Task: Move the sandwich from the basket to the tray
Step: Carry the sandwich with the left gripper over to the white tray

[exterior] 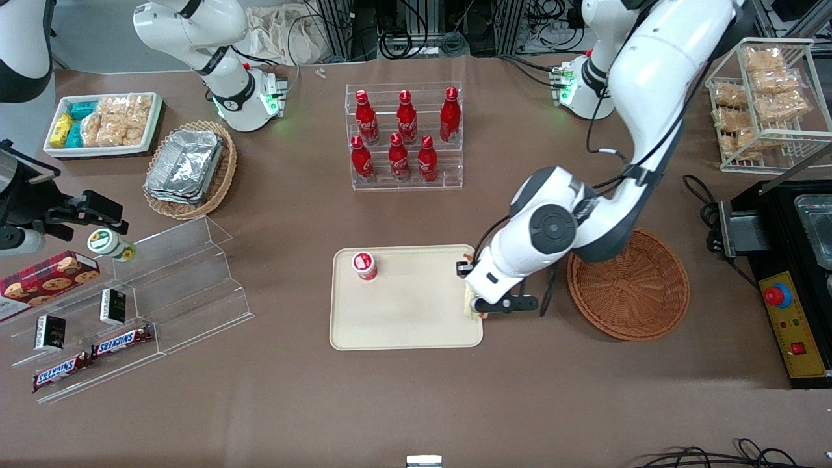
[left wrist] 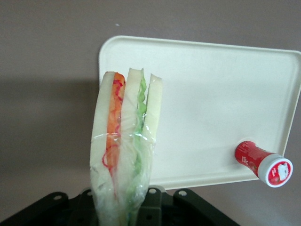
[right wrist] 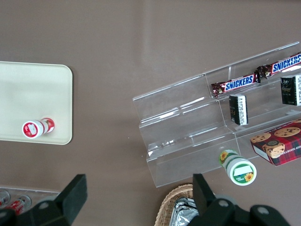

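Wicker basket [exterior: 629, 286] toward the working arm's desk edge sits emptied; end effector [exterior: 476, 304] closed on sandwich [left wrist: 123, 155], held over the tray [exterior: 403, 325] rim nearest basket; lowering and release remain.

The left arm bends low and reaches forward. Its tool [exterior: 473, 305] points down and pinches the sandwich [left wrist: 123, 150] tight.

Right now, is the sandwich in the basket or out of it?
Out. The gripper holds the sandwich over the tray's edge; the basket beside it is empty.
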### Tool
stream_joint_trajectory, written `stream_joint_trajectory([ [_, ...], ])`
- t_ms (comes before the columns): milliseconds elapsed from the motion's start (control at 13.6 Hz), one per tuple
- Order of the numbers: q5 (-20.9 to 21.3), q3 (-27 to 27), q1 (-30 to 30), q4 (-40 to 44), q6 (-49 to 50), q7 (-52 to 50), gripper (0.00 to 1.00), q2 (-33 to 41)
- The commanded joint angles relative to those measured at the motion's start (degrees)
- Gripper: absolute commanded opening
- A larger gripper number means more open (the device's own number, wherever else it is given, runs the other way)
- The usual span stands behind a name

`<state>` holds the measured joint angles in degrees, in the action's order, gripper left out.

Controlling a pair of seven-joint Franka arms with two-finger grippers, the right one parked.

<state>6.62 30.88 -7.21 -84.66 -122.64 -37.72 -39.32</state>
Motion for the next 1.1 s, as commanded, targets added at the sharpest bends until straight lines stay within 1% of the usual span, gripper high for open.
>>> stream_joint_trajectory([
  [0,1.6,-0.5,-2.3,2.0,-1.0,-1.2,0.00,-3.4],
  [147,1.8,-1.6,-3.8,2.0,-2.2,-1.2,0.00,-4.8],
  [440,6.1,-2.2,-5.1,2.1,-4.5,-3.8,0.00,-8.1],
  [587,7.8,-2.2,-5.5,2.0,-6.0,-5.6,0.04,-9.2],
  [734,10.4,-2.3,-5.9,1.7,-8.5,-8.2,0.04,-10.2],
  [807,11.5,-2.3,-5.9,1.7,-8.7,-9.1,0.11,-10.4],
  [954,11.4,-2.3,-6.0,1.7,-8.8,-9.7,0.87,-10.6],
  [1028,11.5,-2.3,-6.0,1.7,-8.8,-10.3,1.00,-10.5],
])
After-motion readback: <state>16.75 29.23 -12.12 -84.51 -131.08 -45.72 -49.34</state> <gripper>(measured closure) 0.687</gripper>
